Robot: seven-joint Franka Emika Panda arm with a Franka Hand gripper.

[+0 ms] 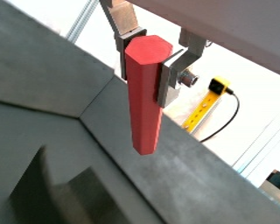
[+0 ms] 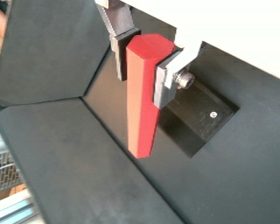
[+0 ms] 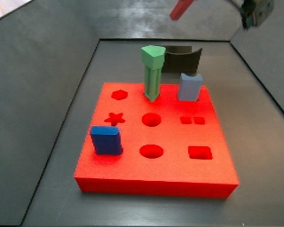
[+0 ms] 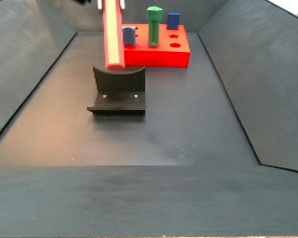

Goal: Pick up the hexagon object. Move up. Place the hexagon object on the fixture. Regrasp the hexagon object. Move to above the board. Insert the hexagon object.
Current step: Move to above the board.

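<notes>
In both wrist views my gripper (image 1: 146, 54) (image 2: 146, 54) is shut on the upper end of the hexagon object (image 1: 143, 105) (image 2: 140, 105). It is a long salmon-red bar and it hangs straight down from the silver fingers (image 1: 170, 77). In a side view the hexagon object (image 4: 113, 35) hangs upright in the air just above the dark fixture (image 4: 118, 90), apart from it. A wrist view shows the fixture's base plate (image 2: 208, 119) beside the bar's lower end. The red board (image 3: 169, 175) (image 4: 166, 58) lies farther off. Only the bar's tip (image 3: 183, 8) shows in the other side view.
On the board stand a green peg (image 3: 153, 71), a light-blue block (image 3: 190, 87) and a dark blue cube (image 3: 106, 140). The fixture (image 3: 181, 58) stands behind the board. Sloped grey walls (image 4: 33, 84) ring the floor. A black cable (image 1: 213, 103) lies outside the wall.
</notes>
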